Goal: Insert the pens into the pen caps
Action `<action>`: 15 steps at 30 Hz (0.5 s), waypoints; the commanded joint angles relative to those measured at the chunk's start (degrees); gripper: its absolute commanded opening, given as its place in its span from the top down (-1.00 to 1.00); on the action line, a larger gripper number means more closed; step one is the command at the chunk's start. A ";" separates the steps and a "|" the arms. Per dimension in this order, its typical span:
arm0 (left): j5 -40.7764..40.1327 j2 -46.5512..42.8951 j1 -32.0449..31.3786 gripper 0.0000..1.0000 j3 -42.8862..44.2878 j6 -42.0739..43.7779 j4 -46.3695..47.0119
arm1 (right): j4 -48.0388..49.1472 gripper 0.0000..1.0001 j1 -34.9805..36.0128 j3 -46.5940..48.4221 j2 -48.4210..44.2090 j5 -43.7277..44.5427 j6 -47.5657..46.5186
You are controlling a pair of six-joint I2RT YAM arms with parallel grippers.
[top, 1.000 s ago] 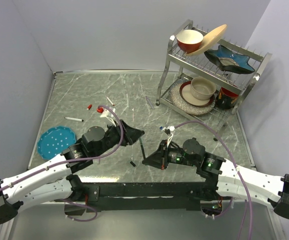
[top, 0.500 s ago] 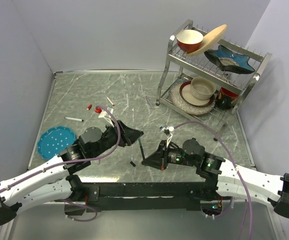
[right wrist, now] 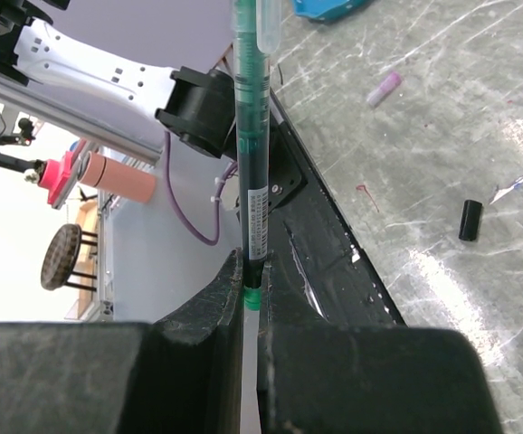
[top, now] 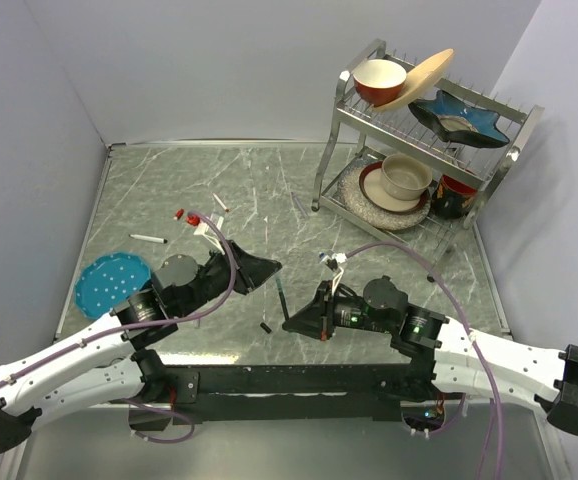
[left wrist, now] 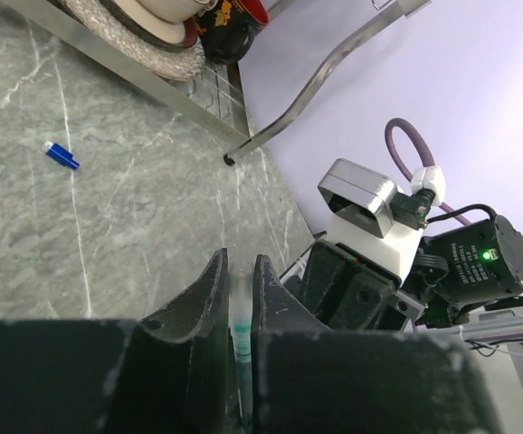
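Right pincer [right wrist: 251, 271] is clamping the dark green pen [right wrist: 251, 117], left pincer [left wrist: 241, 271] state I cannot tell; black cap [right wrist: 469, 220] and blue cap [left wrist: 61, 155] are lying loose on the counter [top: 269, 180], awaiting pens.

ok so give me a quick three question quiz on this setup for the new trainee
1. True or false: the right gripper is shut on the dark green pen.
2. Which cap lies loose on the table just ahead of the arm bases, between the two arms? A red, B black, C yellow.
3. Fill in: the dish rack stands at the table's far ____ corner.
Key: 1 true; 2 B, the black cap; 3 right.
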 commanded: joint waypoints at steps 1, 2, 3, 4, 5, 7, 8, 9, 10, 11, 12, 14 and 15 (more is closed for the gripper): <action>4.66 -0.79 -0.17 0.89 -2.15 -0.39 3.03 | 0.79 1.00 0.53 4.18 0.90 1.52 -1.57; 5.28 -0.87 -0.08 0.98 -2.77 -0.83 3.38 | 0.26 1.00 0.36 4.71 0.73 3.44 -1.66; 5.98 -0.87 -0.17 0.98 -3.38 -1.35 4.60 | 0.00 1.00 0.27 5.24 0.55 4.42 -2.01; 7.29 -0.79 -0.08 0.98 -5.22 -2.58 5.75 | -0.70 1.00 0.27 6.55 0.38 5.90 -2.36; 8.00 -0.70 -0.17 0.98 -6.19 -3.11 6.80 | -1.58 1.00 0.27 7.78 0.38 8.53 -3.93; 8.71 0.00 -0.17 0.98 -8.91 -5.12 9.35 | -4.13 1.00 0.01 11.81 0.55 11.18 -5.35; 8.80 0.09 -0.17 0.98 -9.71 -5.75 9.97 | -4.48 1.00 0.01 13.06 0.47 13.89 -6.48; 8.89 0.27 -0.26 0.98 -10.33 -6.19 10.67 | -4.57 1.00 -0.08 14.90 0.38 15.05 -7.10; 9.32 0.53 -0.17 0.98 -11.64 -6.98 12.25 | -4.49 1.00 -0.26 15.78 0.29 16.19 -7.55; 9.41 0.62 -0.26 0.98 -12.26 -7.42 13.13 | -4.57 1.00 -0.34 16.66 0.46 18.64 -8.42; 9.41 0.53 -0.43 0.98 -12.96 -7.94 14.10 | -4.92 1.00 -0.52 18.59 0.90 19.71 -8.95; 9.33 0.71 -0.78 0.98 -14.81 -8.83 16.65 | -4.84 1.00 -1.13 20.35 2.39 21.03 -9.83; 9.15 0.79 -0.96 0.98 -15.34 -9.09 17.00 | -4.67 1.00 -1.48 21.93 2.83 21.91 -9.84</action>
